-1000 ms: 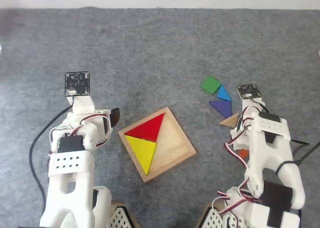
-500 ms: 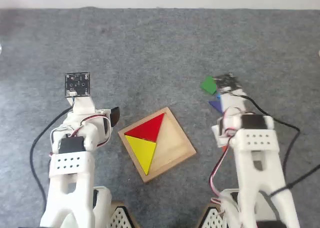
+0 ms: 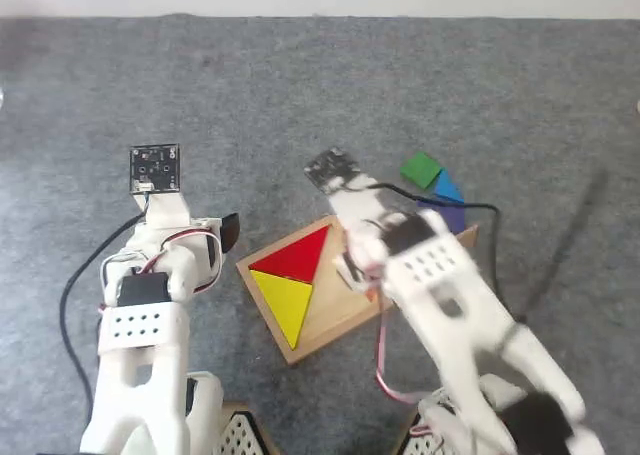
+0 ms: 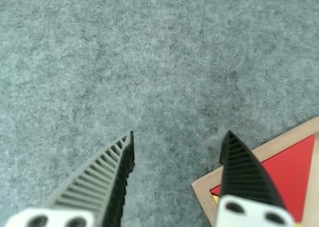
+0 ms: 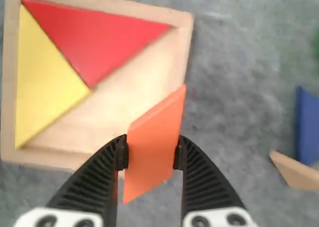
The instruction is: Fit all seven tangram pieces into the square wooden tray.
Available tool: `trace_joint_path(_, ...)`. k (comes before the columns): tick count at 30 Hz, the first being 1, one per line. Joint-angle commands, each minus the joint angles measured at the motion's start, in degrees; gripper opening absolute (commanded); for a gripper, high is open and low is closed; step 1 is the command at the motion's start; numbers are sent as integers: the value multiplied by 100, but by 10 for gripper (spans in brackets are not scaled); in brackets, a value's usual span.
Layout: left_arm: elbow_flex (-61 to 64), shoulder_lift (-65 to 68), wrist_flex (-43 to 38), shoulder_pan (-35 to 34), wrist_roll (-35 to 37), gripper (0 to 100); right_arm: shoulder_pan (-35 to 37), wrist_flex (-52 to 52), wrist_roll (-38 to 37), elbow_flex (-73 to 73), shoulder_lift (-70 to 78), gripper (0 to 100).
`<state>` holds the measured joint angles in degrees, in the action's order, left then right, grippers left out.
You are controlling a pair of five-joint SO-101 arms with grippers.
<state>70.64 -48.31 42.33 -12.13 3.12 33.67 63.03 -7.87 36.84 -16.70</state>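
Red triangle (image 3: 300,255) and yellow triangle (image 3: 285,300) already lie in the tray (image 3: 335,297). The right gripper (image 5: 149,148) pinches the orange piece (image 5: 155,129) over the tray. Four loose pieces (image 3: 421,169) wait beside it. The left gripper (image 4: 177,143) is spread.

Half the tray (image 3: 265,314) lies bare; red triangle (image 3: 298,258) and yellow triangle (image 3: 285,303) block the rest.

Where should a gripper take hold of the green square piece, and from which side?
The green square lies flat on the mat, so come from above; the blue triangle crowds its lower-right edge in the high view, so probably close on the upper-right and lower-left edges.
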Motion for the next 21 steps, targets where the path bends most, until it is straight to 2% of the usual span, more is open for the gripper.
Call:
trace_joint_path(1, -57, -149, -105, -44, 44, 273, 233, -154, 651, -1160, 1262, 8)
trace_joint_path(7, -66, -149, -97, -44, 44, 273, 259, -110, 967, -2224, 2677, 7)
trace_joint_path(16, -75, -158, -88, -44, 44, 273, 453, -136, 914, -2567, 2897, 11)
trace_joint_path(18, -75, -158, -88, -44, 44, 273, 462, -101, 914, -2602, 2905, 58)
trace_joint_path(21, -75, -158, -88, -44, 44, 273, 462, -101, 914, -2593, 2897, 220)
